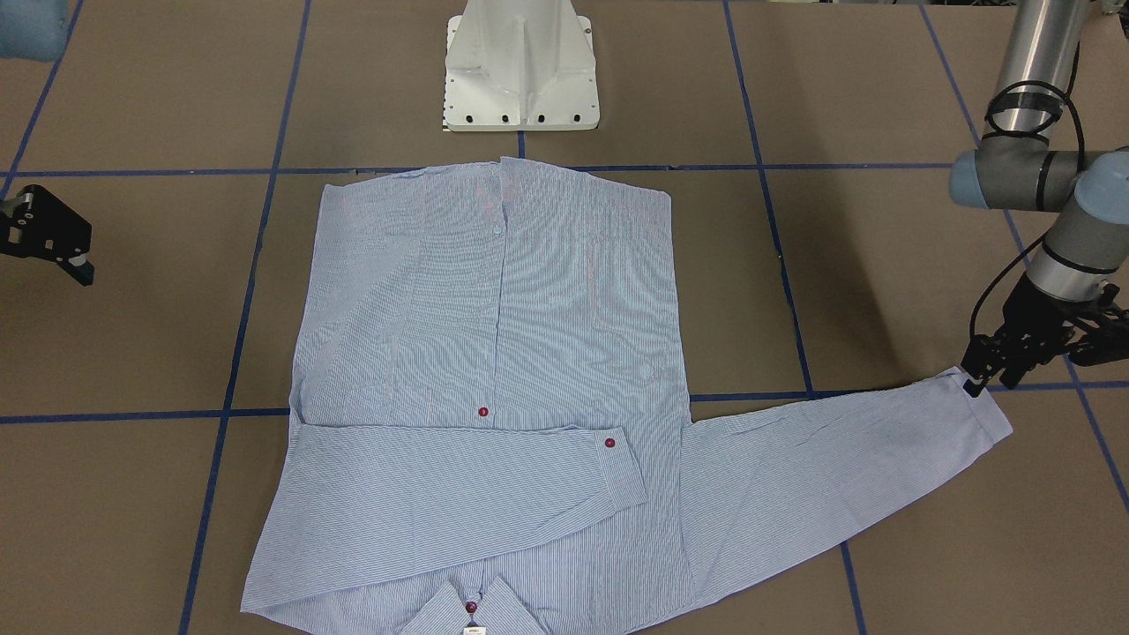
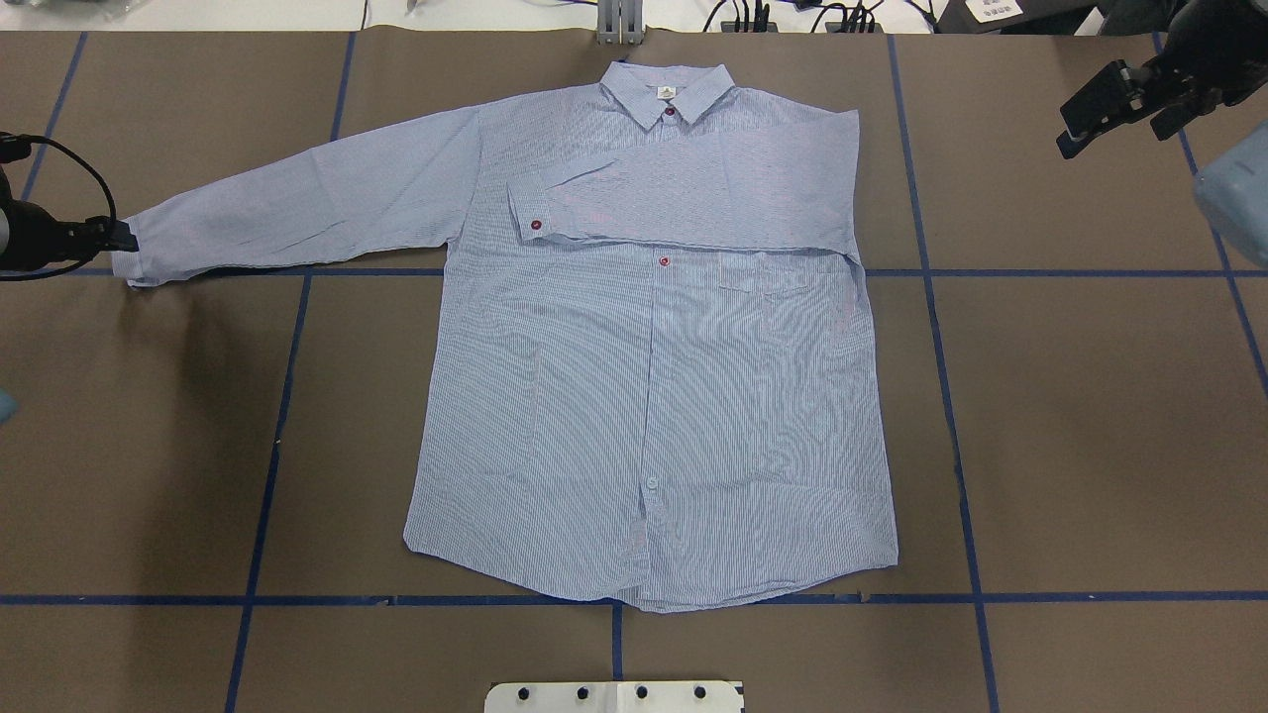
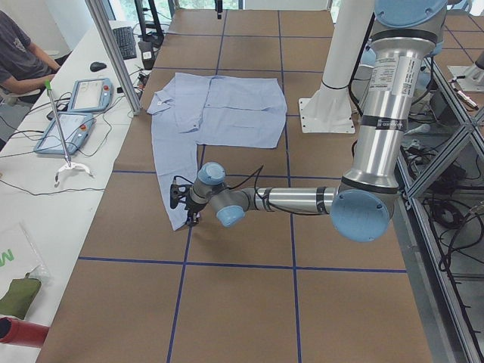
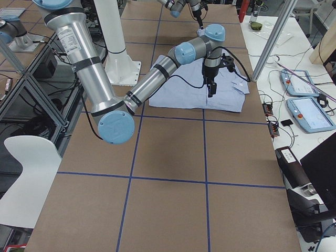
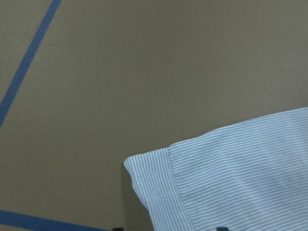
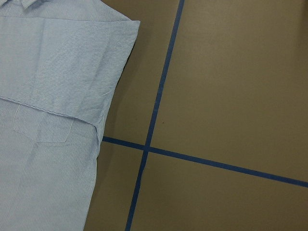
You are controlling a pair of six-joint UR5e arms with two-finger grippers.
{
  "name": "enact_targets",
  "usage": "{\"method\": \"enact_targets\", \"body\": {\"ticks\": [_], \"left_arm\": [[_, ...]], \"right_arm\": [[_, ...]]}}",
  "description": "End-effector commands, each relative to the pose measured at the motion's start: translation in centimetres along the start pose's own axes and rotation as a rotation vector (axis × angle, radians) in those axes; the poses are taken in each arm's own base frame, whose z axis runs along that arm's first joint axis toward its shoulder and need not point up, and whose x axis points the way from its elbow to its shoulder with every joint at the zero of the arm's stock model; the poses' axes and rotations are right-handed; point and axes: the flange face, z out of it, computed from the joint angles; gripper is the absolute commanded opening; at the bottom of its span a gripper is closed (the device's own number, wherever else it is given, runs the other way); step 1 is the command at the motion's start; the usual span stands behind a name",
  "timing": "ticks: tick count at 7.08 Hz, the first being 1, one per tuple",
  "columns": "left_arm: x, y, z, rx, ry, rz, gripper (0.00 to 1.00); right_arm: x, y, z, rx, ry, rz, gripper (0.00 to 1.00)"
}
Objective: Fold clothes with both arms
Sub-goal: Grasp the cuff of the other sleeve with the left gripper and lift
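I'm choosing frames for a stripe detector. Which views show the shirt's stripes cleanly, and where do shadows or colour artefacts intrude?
Overhead exterior: wavy moiré and pinkish patches across the shirt; soft shadow on the table beside the left gripper. Exterior front-facing: the same moiré. Left wrist-mounted: stripes on the cuff crisp. Right wrist-mounted: stripes sharp, even light.

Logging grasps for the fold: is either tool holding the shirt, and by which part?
Nothing seems held. The left tool sits open at the outstretched sleeve's cuff, which lies flat; the right tool hovers clear of the shirt.
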Motion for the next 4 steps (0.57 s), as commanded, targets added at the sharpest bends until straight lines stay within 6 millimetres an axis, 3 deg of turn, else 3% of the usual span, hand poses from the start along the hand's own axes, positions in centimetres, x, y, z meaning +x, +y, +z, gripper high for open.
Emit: {"method": "enact_targets", "body": {"ticks": [1,4], "left_arm": [[-0.01,-0.15,0.42,-0.003,-0.005,-0.006,0.55],[0.15,-0.07,0.79,-0.008,-0.007,-0.004,0.55]], "right_arm": [[-0.02,0.00,-0.01,0.000,0.000,0.000,1.00],[-0.01,-0.01,-0.01,0.001,0.001,0.002,1.00]]}}
